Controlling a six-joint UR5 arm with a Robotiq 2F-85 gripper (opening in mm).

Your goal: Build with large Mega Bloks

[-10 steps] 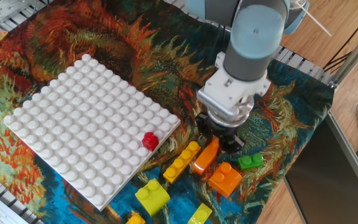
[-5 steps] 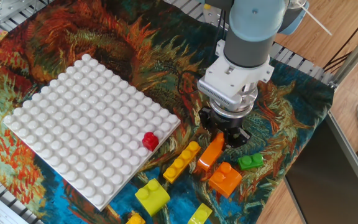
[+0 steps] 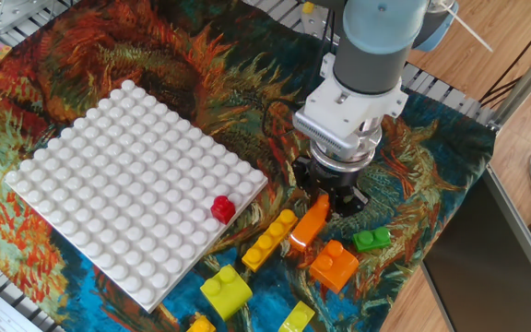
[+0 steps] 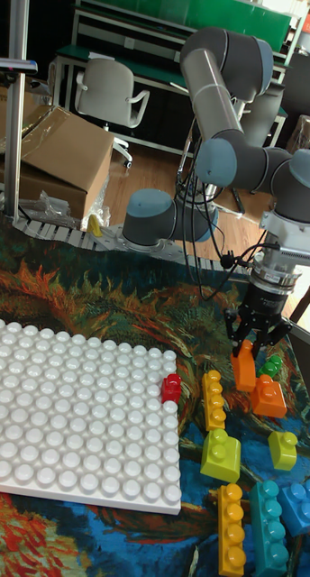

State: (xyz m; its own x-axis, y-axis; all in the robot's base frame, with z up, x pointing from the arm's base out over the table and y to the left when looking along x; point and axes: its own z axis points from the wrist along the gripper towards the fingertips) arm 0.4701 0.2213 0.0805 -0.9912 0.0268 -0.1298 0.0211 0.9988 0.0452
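My gripper (image 3: 328, 196) (image 4: 255, 341) is shut on the upper end of an orange bar (image 3: 309, 225) (image 4: 244, 369), which hangs tilted just above the cloth. Next to it lie a yellow four-stud bar (image 3: 269, 240) (image 4: 213, 398), an orange brick (image 3: 334, 264) (image 4: 268, 397) and a small green brick (image 3: 371, 240) (image 4: 272, 365). A red one-stud cube (image 3: 222, 209) (image 4: 171, 388) stands near the right edge of the white baseplate (image 3: 127, 184) (image 4: 74, 424).
A lime brick (image 3: 226, 290) (image 4: 220, 455) and a small yellow-green brick (image 3: 297, 318) (image 4: 283, 449) lie near the front. A yellow bar (image 4: 231, 527), a teal bar (image 4: 268, 523) and a blue brick (image 4: 299, 500) lie at the front edge. The cloth's right edge drops off beside the arm.
My gripper has risen a little and drawn the orange bar up with it; the bar's top end now sits higher and more tilted. The other bricks have not moved.
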